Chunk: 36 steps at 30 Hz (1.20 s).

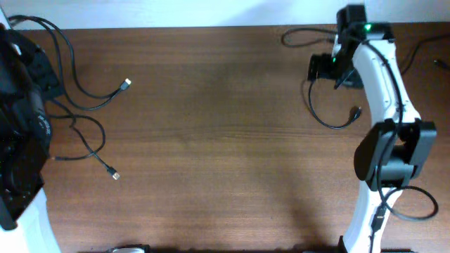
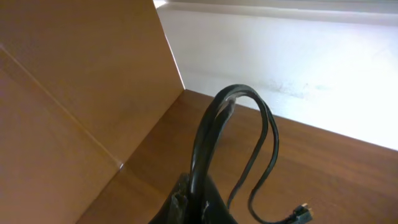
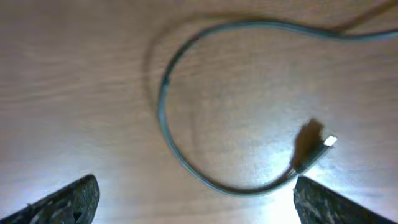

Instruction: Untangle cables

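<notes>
One cable loop point(image 3: 163, 118) lies at 12 o'clock from the wide-open, empty right gripper point(image 3: 196, 183), while the left gripper point(image 2: 193, 208) pinches a second cable point(image 2: 204, 134).

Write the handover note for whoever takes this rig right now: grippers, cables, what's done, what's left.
Left gripper: raised, jaws apparently shut on a doubled cable loop; one plug end trails below it.
Right gripper: open, hovering over a separate cable that lies curled on the table and is not gripped.
Loose strands lie by the left arm, with the silvery plug free.
Done: no tight knot in view.
Left: the left-side strands cross each other, so they probably need laying apart. The held loop is not yet set down.
</notes>
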Tool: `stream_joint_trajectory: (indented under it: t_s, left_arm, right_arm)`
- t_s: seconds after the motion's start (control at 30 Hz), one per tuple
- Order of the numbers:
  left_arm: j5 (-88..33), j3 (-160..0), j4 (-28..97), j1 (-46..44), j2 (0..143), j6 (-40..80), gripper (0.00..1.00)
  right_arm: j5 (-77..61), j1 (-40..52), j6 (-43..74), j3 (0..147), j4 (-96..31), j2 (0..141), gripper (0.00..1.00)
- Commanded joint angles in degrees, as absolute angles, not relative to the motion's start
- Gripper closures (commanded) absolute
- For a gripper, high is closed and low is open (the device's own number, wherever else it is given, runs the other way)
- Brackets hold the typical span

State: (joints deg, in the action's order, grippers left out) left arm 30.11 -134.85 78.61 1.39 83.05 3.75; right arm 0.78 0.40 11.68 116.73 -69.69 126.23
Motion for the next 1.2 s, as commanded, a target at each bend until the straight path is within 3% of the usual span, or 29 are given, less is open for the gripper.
stream_joint_trajectory:
  t_s: [0.0,0.27,0.4,0.43,0.47,0.5,0.7,0.87,1.0,1.17]
  left_arm:
    - [29.8,-135.3,78.5,1.2,82.3,4.3,1.00]
    - [29.8,-135.3,79.2,1.2,82.3,4.3,1.00]
    - [29.8,-135.3,79.2,1.2,82.3,4.3,1.00]
    - [29.8,-135.3,79.2,1.2,82.3,4.3,1.00]
    - [29.8,-135.3,79.2,1.2,82.3,4.3,1.00]
    - [29.8,-135.3,79.2,1.2,82.3,4.3,1.00]
    - [29.8,-135.3,79.2,1.2,82.3,4.3,1.00]
    - [29.7,-135.3,78.9,1.2,82.3,4.3,0.99]
    - [29.7,-135.3,79.0,1.2,82.3,4.3,0.99]
    - [29.7,-135.3,79.2,1.2,82.3,4.3,0.99]
  right_arm:
    - [2.0,0.5,12.5,109.5,-66.1,126.8,0.01]
    - [-0.9,2.2,-3.9,96.0,-56.1,126.8,0.01]
    - [-1.9,2.2,-5.8,93.6,-52.9,126.8,0.00]
    - [-1.9,2.2,-5.9,93.6,-52.9,126.8,0.07]
    - [-2.8,2.2,-7.6,93.6,-52.9,126.8,0.75]
    - [-3.5,2.2,-8.2,93.6,-53.1,126.8,0.96]
    - [-3.8,2.2,-8.7,98.5,-56.1,125.4,0.96]
    - [12.7,2.2,2.5,128.6,-64.7,121.0,0.96]
    - [27.9,-0.6,7.8,146.8,-56.6,121.0,0.96]
    - [24.3,-12.3,15.6,147.4,-50.2,123.1,0.96]
